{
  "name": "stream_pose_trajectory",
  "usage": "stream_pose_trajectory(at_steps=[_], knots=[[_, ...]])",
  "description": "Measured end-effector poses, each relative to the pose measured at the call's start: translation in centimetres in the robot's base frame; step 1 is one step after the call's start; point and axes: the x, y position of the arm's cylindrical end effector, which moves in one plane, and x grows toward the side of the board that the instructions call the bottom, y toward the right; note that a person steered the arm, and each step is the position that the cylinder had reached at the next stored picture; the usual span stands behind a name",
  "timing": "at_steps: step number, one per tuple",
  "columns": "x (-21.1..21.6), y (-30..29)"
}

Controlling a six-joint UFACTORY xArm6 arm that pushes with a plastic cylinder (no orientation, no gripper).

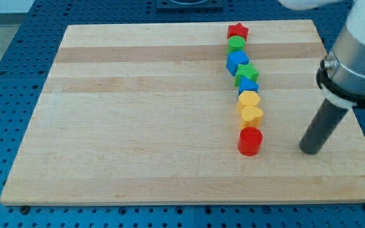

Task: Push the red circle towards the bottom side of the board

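The red circle (250, 140) is a short red cylinder at the lower end of a column of blocks on the wooden board (138, 126). My tip (310, 151) rests on the board to the right of the red circle, about level with it and clearly apart from it. Above the red circle, touching in a line, are a yellow heart (252, 115) and a second yellow block (248, 99).
The column continues upward with a blue block (248, 86), a green star (246, 72), a blue block (237, 62), a green circle (236, 44) and a red star (237, 30) near the top edge. The board's right edge (350, 107) lies to the right of my rod.
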Motion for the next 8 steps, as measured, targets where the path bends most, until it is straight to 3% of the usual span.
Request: stream_pose_trajectory(at_steps=[1,2,3,6,8], knots=[[-0.3,-0.1],[-2.9,-5.2],[-3.2,-6.4],[-2.3,-5.8],[-2.2,-10.8]])
